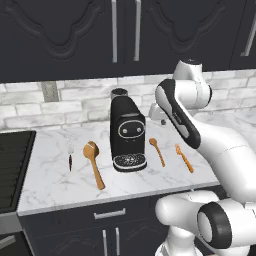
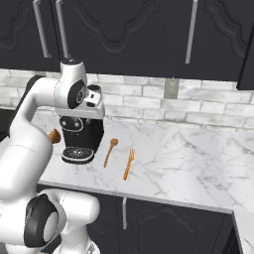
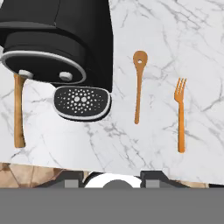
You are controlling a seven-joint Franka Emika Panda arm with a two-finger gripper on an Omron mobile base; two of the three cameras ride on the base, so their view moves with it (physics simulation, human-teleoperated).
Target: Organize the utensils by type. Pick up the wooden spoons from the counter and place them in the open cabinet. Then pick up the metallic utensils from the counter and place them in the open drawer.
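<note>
On the white marble counter (image 1: 50, 180) lie four utensils. The large wooden spoon (image 1: 93, 162) is left of a black coffee machine (image 1: 127, 135), and its handle (image 3: 18, 113) shows in the hand view. The slim wooden spoon (image 1: 157, 150) (image 3: 138, 85) and the orange fork (image 1: 184, 157) (image 3: 180, 113) lie right of the machine. The small silver fork with a dark handle (image 1: 70, 157) is farthest left. My gripper (image 3: 112, 177) hangs high above the counter's front edge near the machine, fingers apart with nothing between them. The open cabinet and open drawer are out of view.
Dark upper cabinets (image 1: 65, 35) with closed doors hang over a white brick backsplash. A dark cooktop (image 1: 12, 170) adjoins the counter on the left. Bare marble stretches to the right of the orange fork (image 2: 198, 163).
</note>
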